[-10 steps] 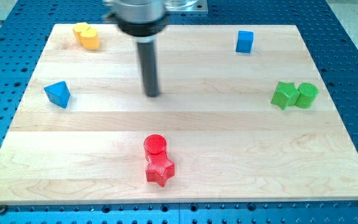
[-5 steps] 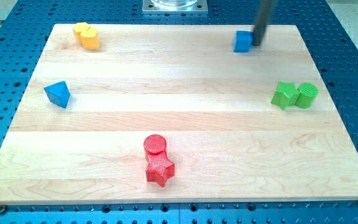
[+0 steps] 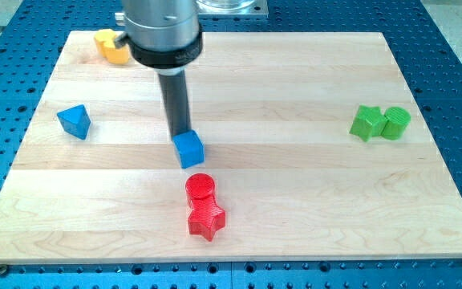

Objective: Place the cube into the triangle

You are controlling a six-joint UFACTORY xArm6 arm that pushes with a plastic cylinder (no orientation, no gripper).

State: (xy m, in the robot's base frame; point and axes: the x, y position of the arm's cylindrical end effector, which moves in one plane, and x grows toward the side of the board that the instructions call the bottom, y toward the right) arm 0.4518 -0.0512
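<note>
You have no claw on this arm, so no open or closed state can be told; there is only the dark rod, and my tip stands now near the centre of the frame, touching the upper left edge of the blue cube. The cube lies just above the red cylinder, not touching it, and the red star sits directly below that cylinder, against it.

The blue triangle waits at the left of the frame, well apart from the cube. My tip is on the wrong side for this push, in my judgement: pushing from here would send the cube toward the lower right, away from the target. You should bring the tip around to the right face of the cube, a little below its middle, and then push toward the left and slightly up. Keep the contact centred, otherwise the cube may turn and slip off. Pass above the red pair, so that you do not disturb it.

The yellow block at the upper left, partly hidden by the arm, and the green pair at the right stay out of the way.

No brand, label or writing can be read on the table or on the blocks.
</note>
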